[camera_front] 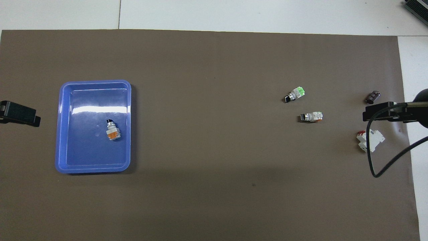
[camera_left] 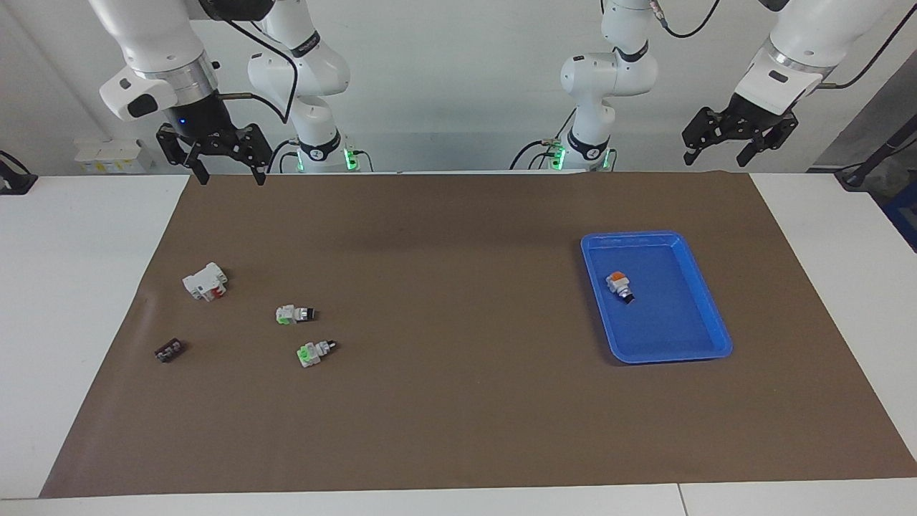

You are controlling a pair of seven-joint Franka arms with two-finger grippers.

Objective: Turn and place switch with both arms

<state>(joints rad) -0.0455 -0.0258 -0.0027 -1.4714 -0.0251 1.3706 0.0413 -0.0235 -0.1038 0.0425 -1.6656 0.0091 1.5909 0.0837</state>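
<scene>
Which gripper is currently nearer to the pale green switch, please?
Right. The right gripper hangs above the mat's edge at the switch's end of the table; the left gripper waits at the blue tray's end.

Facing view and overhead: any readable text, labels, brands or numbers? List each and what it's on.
None can be read.
Dark bands on the arm joints carry marks, too small to read.
The switch, the bright green switch, the orange-topped switch in the blue tray, the white block and the dark part: no legible print.
</scene>
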